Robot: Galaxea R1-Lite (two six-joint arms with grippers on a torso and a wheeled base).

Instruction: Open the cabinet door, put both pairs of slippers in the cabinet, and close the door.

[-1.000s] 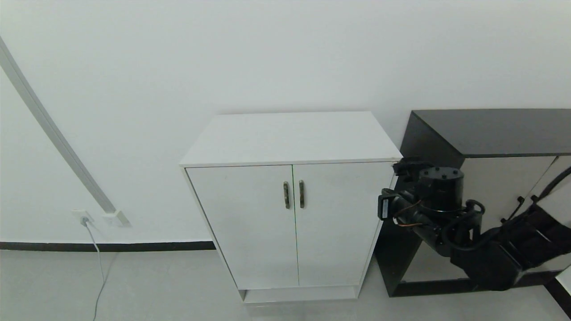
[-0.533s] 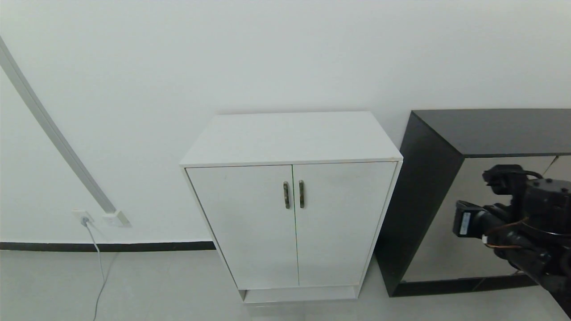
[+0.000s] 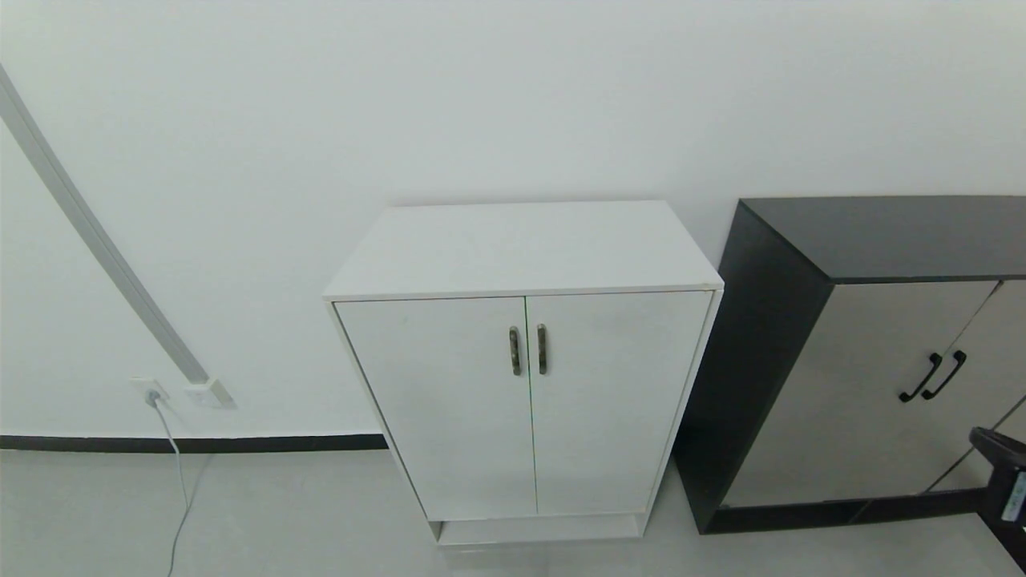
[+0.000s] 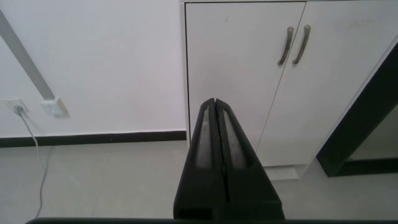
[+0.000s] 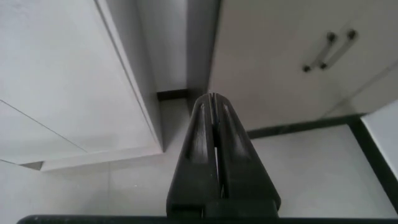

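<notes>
The white cabinet (image 3: 449, 401) stands shut on the grey floor (image 3: 280, 513) against a white wall (image 3: 513, 96), with a black cabinet (image 3: 842, 240) just beside it. The left gripper (image 4: 215, 104) and right gripper (image 5: 213, 99) each have their fingers pressed together, empty.

Bright, even, diffuse light; soft shadow beneath white cabinet (image 3: 521, 248); faint sheen on dark cabinet (image 3: 850, 385) doors.

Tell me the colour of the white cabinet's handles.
Dark brownish-grey handles; the head view shows them best.

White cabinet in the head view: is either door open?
No, the white cabinet has both doors shut flush, their handles side by side at the middle seam.
</notes>
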